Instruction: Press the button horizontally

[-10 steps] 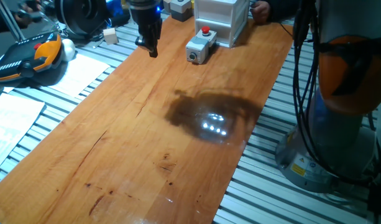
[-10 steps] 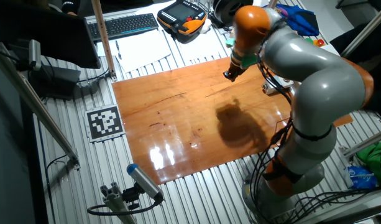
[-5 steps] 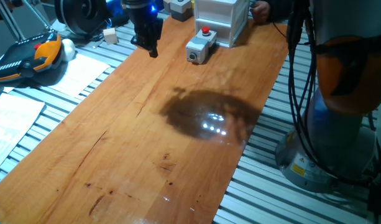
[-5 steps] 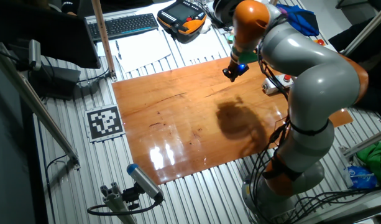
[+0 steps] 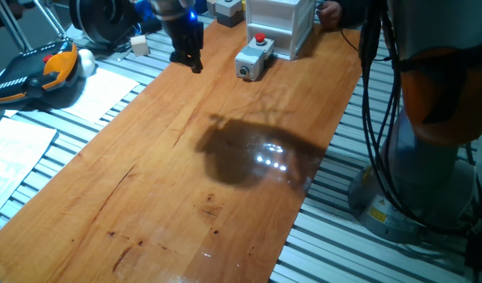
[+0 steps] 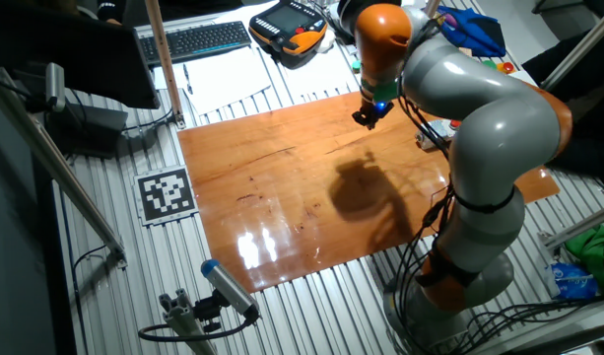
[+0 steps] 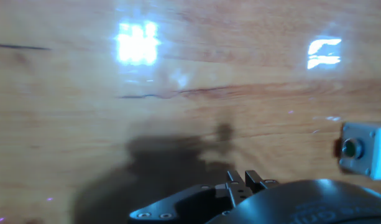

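Wooden desk [image 5: 185, 181] fills the middle of a slatted metal bench, with papers and a teach pendant off its left side and a keyboard beyond in the other fixed view. The button [image 5: 253, 58] sits near the desk's far edge, just in front of a white drawer box [image 5: 280, 23]; its red cap faces up and its dark round part faces along the desk toward the near end.

Over the last second the gripper [image 5: 189, 61] has barely moved, while its shadow on the desk has slid left. The button has not moved. In the hand view the box [image 7: 364, 150] shows at the right border with its dark round face toward the camera. My reading is that the arm still has to get down to the height of that end face before coming at it sideways, so the press itself is not yet begun.

The pincer holds nothing and touches nothing; it hangs high above bare wood, well apart from the button. In the hand view two small tips [image 7: 252, 180] show with a narrow gap between them, so the jaws appear slightly parted.
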`<state>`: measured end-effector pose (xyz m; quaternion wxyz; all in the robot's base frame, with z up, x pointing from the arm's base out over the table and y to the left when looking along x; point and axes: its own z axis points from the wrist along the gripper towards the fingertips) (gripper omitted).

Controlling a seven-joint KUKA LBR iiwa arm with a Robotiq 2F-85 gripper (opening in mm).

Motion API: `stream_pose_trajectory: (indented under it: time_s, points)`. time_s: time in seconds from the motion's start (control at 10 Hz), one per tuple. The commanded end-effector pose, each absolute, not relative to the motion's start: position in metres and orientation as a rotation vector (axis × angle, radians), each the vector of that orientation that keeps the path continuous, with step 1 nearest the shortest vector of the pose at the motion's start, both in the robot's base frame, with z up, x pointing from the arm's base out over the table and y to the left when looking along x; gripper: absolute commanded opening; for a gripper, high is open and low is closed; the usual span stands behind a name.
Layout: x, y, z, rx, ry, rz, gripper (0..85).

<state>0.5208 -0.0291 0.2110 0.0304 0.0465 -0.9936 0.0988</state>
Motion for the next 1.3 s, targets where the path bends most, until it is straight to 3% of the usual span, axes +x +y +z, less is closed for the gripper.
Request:
stream_pose_trajectory:
  time_s: [0.0,0.1,0.7,1.2]
  points:
    - [0.523,-0.042,0.202,0.161,-3.058,0.321,17.0]
    - [0.523,-0.055,0.193,0.194,-3.066,0.327,0.0]
    - [0.515,-0.126,0.128,0.364,-3.120,0.366,0.0]
    - [0.525,-0.125,0.140,0.326,-3.046,0.398,0.0]
